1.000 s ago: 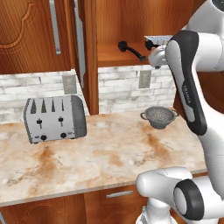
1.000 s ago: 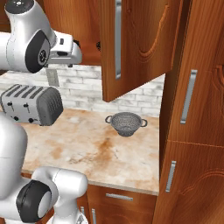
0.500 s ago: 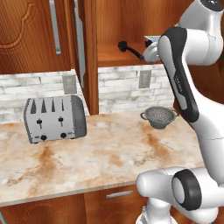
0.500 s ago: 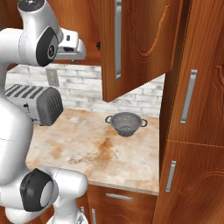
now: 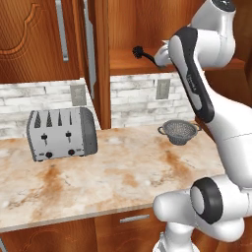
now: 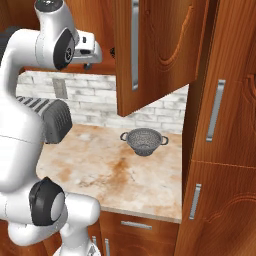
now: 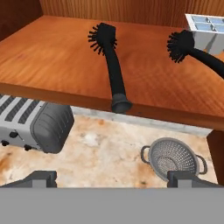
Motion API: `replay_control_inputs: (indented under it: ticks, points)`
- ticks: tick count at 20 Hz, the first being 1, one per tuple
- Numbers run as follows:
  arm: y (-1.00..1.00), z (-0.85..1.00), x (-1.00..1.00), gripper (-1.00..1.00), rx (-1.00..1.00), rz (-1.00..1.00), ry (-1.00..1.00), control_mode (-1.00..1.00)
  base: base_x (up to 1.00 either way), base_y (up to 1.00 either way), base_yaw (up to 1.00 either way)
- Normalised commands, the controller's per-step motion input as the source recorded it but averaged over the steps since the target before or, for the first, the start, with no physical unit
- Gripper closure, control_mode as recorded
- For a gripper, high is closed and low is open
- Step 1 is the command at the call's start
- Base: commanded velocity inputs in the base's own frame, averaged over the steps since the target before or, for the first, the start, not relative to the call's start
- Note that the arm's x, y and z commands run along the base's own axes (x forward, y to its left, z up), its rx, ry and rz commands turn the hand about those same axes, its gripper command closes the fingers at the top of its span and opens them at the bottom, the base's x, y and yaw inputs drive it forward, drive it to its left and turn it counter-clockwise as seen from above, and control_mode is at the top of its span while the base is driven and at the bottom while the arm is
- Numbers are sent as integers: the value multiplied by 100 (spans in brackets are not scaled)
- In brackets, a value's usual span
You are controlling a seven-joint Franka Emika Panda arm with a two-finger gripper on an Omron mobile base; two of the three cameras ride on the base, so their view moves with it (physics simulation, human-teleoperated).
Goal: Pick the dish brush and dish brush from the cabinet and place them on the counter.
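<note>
Since both brushes lie on the cabinet shelf [image 7: 52,65], the near brush [image 7: 114,65] overhanging its edge, the open, empty pincer [image 7: 116,179] faces it above the bench [image 7: 109,144].

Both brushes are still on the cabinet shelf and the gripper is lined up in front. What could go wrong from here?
1. The nearer dish brush has its handle end jutting over the shelf edge; a nudge from the open gripper might tip it off onto the counter or the colander below.
2. The second dish brush lies close to the ice-cube tray, so reaching for it may bump the tray.
</note>
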Motion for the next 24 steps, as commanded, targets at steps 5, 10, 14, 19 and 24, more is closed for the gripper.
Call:
replay_control_inputs:
  ticks: [5,10,14,19,24]
  points:
    - [5,0,47,-100,-1,6,0,-100,0,0,0]
    - [2,-10,36,-100,-1,2,0,-100,0,0,0]
    - [10,-17,42,-100,-1,0,1,-100,0,0,0]
    - [2,-3,45,-100,0,2,0,-100,0,0,0]
    - [0,0,36,-100,0,4,0,-100,0,0,0]
